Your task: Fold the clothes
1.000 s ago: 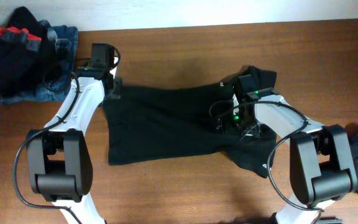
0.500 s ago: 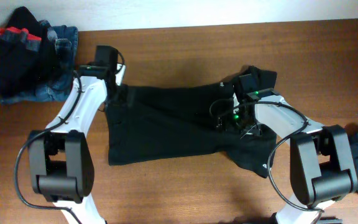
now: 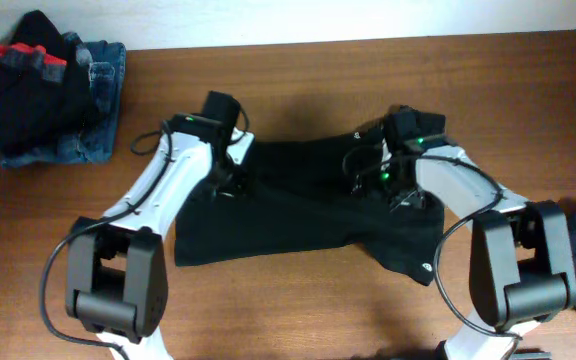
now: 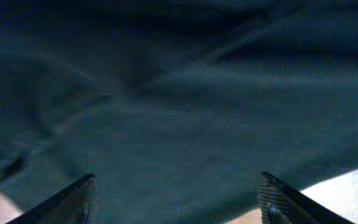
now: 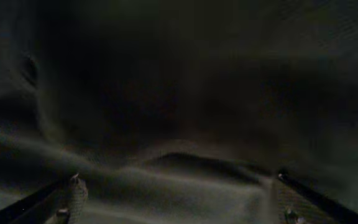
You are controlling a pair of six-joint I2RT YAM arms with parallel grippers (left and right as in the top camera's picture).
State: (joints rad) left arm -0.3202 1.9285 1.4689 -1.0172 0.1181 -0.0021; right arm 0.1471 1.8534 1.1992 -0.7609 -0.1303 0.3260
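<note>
From its base the left arm (image 3: pixel 173 180) stretches toward 1 o'clock. The left pincer (image 4: pixel 179 202) points down, jaws spread wide. The right arm (image 3: pixel 458 185) bends toward 11 o'clock. The right pincer (image 5: pixel 179 193) sits low, jaws equally wide.

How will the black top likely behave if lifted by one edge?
The black top will probably droop limply: it lies creased, with soft ridges in the left wrist view. It looks thin, so likely light. Pushed, it would probably bunch rather than slide whole.

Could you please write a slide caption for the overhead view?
Left hand and right hand, both open, over a black top on the table.
</note>
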